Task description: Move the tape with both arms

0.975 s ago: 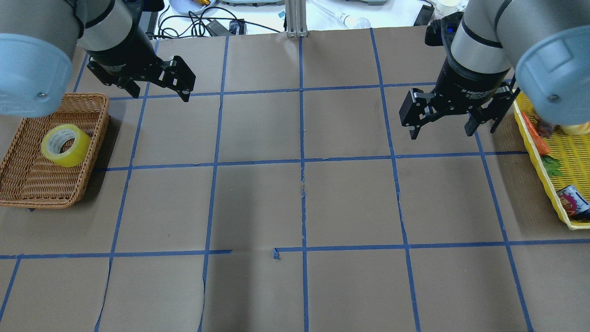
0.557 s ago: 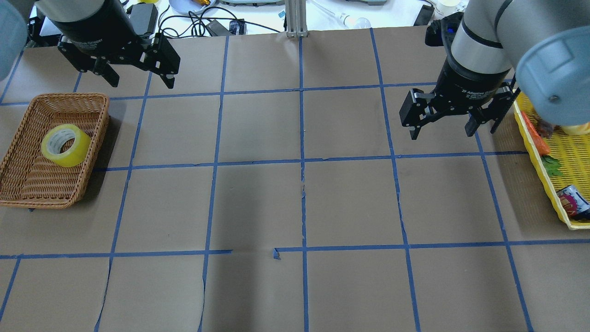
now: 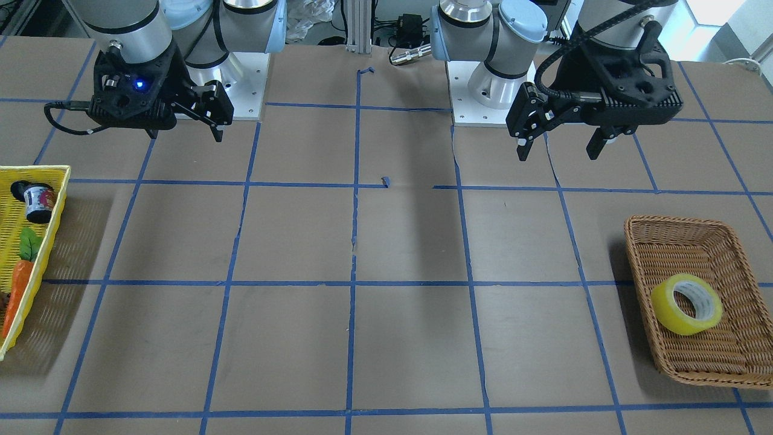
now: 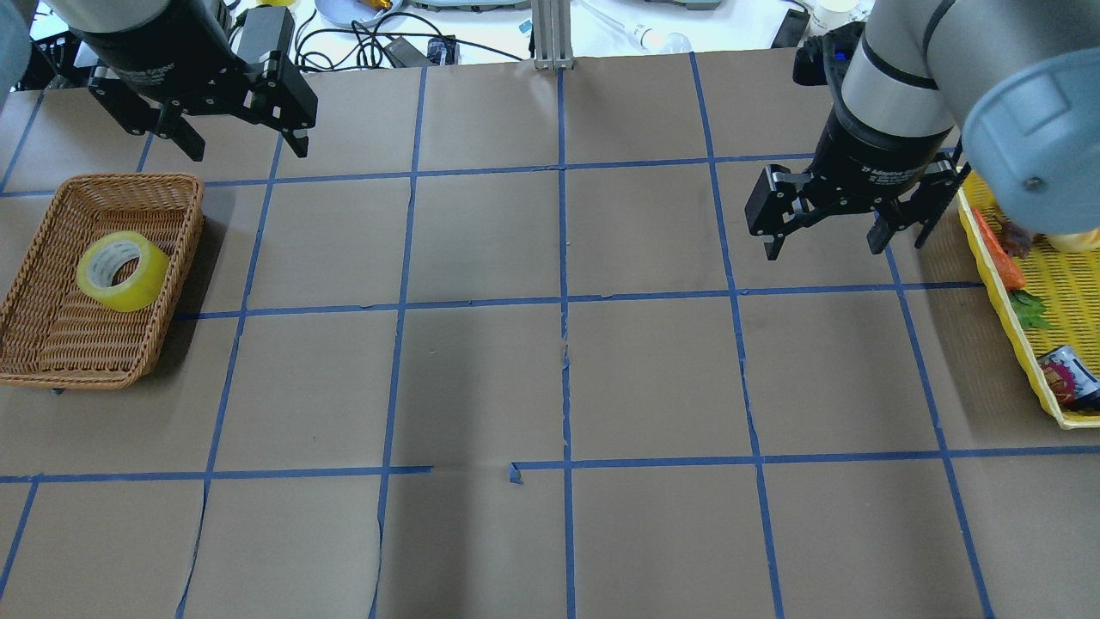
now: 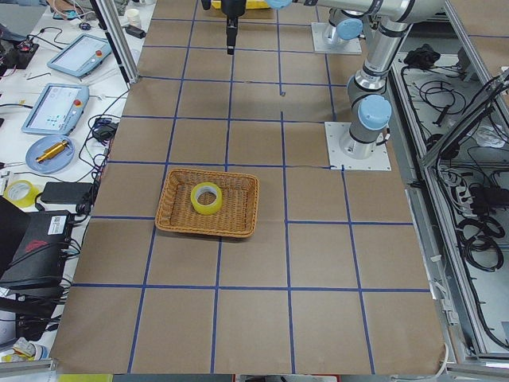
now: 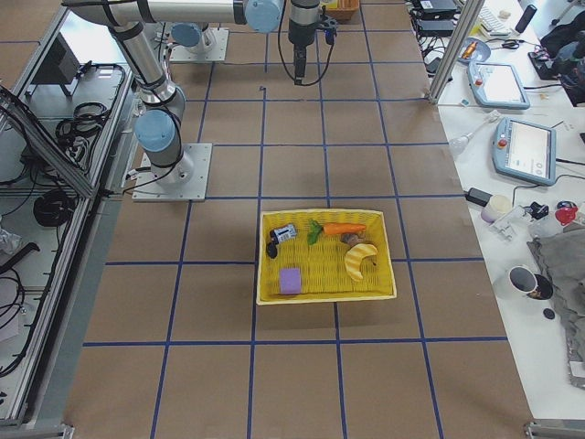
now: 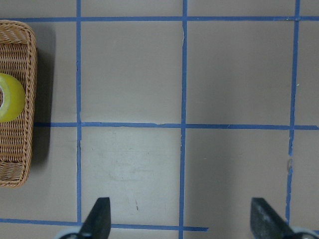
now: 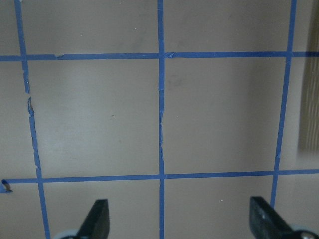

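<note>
The yellow tape roll lies in a wicker basket at the table's left side. It also shows in the front view, the left side view and at the left edge of the left wrist view. My left gripper is open and empty. It hangs high above the table, beyond the basket and to its right. My right gripper is open and empty above the table's right side, far from the tape.
A yellow tray with a carrot, a banana, a small jar and a purple block stands at the right edge. Cables and devices lie beyond the table's far edge. Blue tape lines grid the brown table.
My left gripper has swung left and toward the far edge, turning as it went, and stays open. The tape and the right arm have not moved.
</note>
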Tool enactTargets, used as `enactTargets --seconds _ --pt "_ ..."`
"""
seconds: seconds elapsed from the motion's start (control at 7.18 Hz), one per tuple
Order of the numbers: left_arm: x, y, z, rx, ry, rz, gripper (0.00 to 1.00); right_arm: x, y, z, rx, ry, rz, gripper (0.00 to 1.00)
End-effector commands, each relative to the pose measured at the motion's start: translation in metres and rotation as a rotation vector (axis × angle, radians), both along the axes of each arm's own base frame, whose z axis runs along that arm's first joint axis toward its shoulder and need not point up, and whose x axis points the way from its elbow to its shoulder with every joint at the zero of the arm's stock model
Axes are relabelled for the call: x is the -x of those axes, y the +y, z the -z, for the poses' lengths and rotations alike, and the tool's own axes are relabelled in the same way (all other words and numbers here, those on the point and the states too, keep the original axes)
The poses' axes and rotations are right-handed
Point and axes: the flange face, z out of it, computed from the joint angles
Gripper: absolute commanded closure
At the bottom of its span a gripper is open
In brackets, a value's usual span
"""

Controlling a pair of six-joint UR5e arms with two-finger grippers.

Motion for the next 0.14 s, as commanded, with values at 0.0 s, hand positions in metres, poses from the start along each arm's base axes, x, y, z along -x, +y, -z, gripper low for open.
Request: enactTargets --seconds 0.0 --pt "0.0001 -0.0025 0.0015 0.006 0.003 0.002 0.00 0.0005 0.0014 -0.0014 -0.002 0.001 -0.001 0.00"
